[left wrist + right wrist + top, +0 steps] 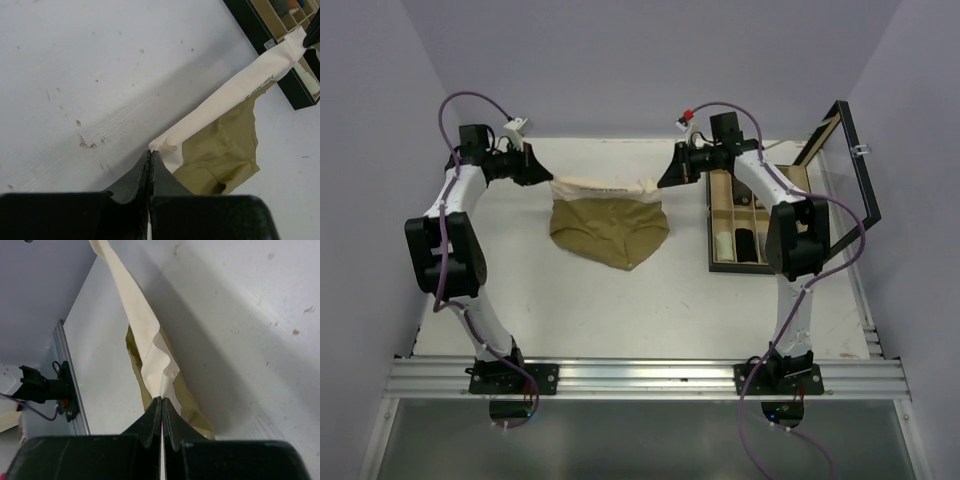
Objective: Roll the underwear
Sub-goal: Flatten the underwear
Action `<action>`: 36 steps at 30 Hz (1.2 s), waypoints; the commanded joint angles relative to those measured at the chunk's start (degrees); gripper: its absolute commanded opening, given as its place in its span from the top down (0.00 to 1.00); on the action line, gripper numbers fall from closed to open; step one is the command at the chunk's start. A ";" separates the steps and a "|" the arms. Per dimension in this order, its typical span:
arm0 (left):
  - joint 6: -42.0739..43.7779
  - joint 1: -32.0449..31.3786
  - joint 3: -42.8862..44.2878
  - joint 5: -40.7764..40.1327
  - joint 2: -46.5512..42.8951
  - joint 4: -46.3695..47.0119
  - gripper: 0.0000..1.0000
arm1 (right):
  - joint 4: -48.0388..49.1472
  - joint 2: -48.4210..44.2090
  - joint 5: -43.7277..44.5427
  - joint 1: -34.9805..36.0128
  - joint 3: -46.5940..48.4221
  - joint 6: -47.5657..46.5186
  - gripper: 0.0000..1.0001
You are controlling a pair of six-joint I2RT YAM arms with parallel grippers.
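**Both grippers pinch the waistband corners**

From above, we see the olive-tan cloth boxer briefs with a cream waistband (610,232) at the far middle of the white bench (620,320). The waistband is stretched between the left gripper (548,178) and the right gripper (662,180). A black divided box with an open lid (709,235) sits just to the right.

In the left wrist view, the left gripper (150,154) is closed tight on one waistband corner.

In the right wrist view, the right gripper (162,401) is clamped on the other corner.
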 commanded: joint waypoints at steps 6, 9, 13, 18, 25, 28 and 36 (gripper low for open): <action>10.72 0.08 -6.24 0.23 -26.20 4.91 1.00 | 4.57 -20.30 4.55 -0.88 -4.68 -10.43 1.00; 13.29 0.00 -16.15 -1.70 -38.67 8.84 1.00 | 11.60 -31.10 7.27 -0.79 -16.36 -11.39 1.00; 14.35 0.08 -26.47 -3.64 -52.42 11.33 1.00 | 16.36 -44.27 9.04 -0.53 -26.60 -14.11 1.00; 12.08 0.00 -30.26 -2.59 -62.88 6.69 1.00 | 13.38 -52.83 8.77 1.23 -31.62 -17.62 1.00; 7.33 0.00 -33.95 -4.07 -63.96 8.85 1.00 | 14.07 -48.46 12.63 3.52 -32.86 -14.57 1.00; 5.48 0.00 -34.84 -6.27 -57.74 12.99 1.00 | 15.48 -38.72 15.45 3.52 -29.53 -12.80 1.00; -0.58 -0.97 -24.14 -18.65 -23.13 27.40 1.00 | 14.09 -5.68 21.77 3.43 -1.91 -3.86 0.98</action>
